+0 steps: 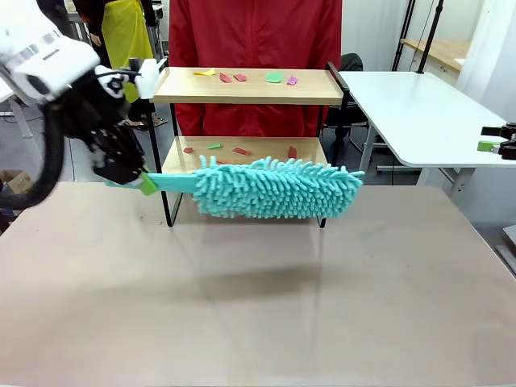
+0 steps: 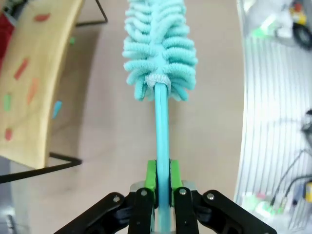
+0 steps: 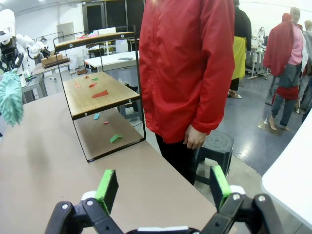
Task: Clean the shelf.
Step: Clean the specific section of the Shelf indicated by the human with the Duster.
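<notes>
Now left hand [image 2: 163,178] clamped on handle of duster [image 1: 278,189]; right hand [image 3: 163,187] wide open, empty. Shelf [image 1: 250,95] stands at far tabletop [image 1: 258,306] edge, scraps [image 1: 274,77] on both boards. Risk: hard sweep shoves shelf.

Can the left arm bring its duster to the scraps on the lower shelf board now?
Probably yes: the left end effector grips the duster, its head hanging before the shelf's lower board, nothing between.

Duster [image 1: 278,189] showing turquoise shaggy head and teal handle, shelf [image 1: 250,95] showing 2 pale wood boards on black frame, scraps [image 1: 274,77] dotting it red, green, yellow, pink, person's jacket [image 1: 254,32] showing red, table [image 1: 258,306] looking beige, left gripper [image 2: 163,178] wearing green pads
</notes>
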You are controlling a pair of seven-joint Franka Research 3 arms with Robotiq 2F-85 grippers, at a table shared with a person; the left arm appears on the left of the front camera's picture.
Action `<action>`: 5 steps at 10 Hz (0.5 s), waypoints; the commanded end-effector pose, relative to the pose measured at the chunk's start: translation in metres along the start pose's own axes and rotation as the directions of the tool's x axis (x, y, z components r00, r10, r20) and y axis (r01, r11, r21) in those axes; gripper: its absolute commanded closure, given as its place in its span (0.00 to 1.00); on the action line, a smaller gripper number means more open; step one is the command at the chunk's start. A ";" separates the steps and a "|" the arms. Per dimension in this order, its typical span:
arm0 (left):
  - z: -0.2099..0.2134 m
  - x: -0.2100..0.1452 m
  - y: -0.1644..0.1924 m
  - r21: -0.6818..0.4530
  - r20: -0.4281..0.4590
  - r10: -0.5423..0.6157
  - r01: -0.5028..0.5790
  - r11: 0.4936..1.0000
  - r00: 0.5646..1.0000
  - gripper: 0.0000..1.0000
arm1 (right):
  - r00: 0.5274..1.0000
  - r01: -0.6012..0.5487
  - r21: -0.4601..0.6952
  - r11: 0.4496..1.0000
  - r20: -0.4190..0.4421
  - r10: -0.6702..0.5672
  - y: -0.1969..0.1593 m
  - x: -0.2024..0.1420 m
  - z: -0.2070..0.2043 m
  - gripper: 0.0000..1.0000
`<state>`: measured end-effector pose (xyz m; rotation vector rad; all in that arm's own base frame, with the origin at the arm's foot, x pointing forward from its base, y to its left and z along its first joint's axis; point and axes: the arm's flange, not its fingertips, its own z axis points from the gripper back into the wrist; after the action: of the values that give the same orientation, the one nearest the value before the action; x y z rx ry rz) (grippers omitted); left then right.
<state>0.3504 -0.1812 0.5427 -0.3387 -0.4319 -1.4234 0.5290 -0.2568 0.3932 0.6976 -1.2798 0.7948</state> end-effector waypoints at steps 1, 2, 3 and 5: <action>-0.028 -0.003 -0.017 0.031 0.061 0.107 -0.109 0.994 0.992 0.87 | 1.000 0.006 -0.010 1.000 -0.015 -0.006 0.001 0.008 -0.002 0.00; -0.037 -0.003 -0.026 0.023 0.075 0.150 -0.152 0.988 0.986 0.87 | 1.000 0.006 -0.010 1.000 -0.015 -0.006 0.001 0.008 -0.002 0.00; -0.041 0.004 -0.030 -0.001 0.028 0.217 -0.217 0.976 0.976 0.87 | 1.000 0.006 -0.010 1.000 -0.015 -0.006 0.001 0.008 -0.002 0.00; -0.029 -0.001 -0.012 0.000 0.032 0.109 -0.109 0.994 0.994 0.87 | 1.000 0.006 -0.010 1.000 -0.015 -0.006 0.001 0.008 -0.002 0.00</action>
<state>0.3355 -0.2009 0.5085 -0.3792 -0.4137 -1.2741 0.5289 -0.2570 0.3932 0.6974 -1.2799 0.7946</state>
